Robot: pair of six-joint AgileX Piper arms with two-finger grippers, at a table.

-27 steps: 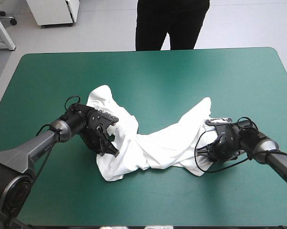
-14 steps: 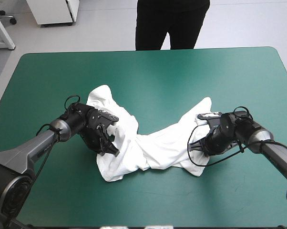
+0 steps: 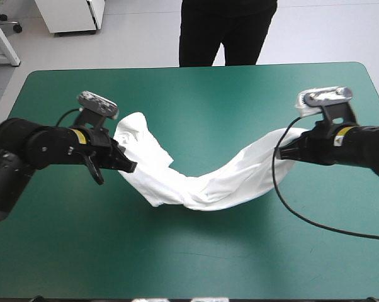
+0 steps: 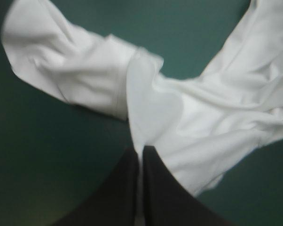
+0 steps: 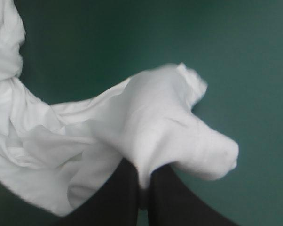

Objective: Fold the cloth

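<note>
The white T-shirt (image 3: 208,179) hangs as a sagging band between my two raised grippers, its middle drooping onto the teal-green table (image 3: 196,251). My left gripper (image 3: 128,166) is shut on the T-shirt at its left end, and a loose fold (image 3: 136,135) hangs beside it. In the left wrist view the black fingers (image 4: 132,181) pinch a ridge of T-shirt (image 4: 188,117). My right gripper (image 3: 285,151) is shut on the T-shirt at its right end. The right wrist view shows the T-shirt (image 5: 151,117) draped over the closed fingers (image 5: 127,188).
A black cable (image 3: 303,217) loops from the right wrist down over the table. The table's far edge (image 3: 196,67) lies beyond the T-shirt.
Both arms rose, lifting the T-shirt's two ends off the table and stretching the heap into a hanging band. The right gripper closed on its end just before.
</note>
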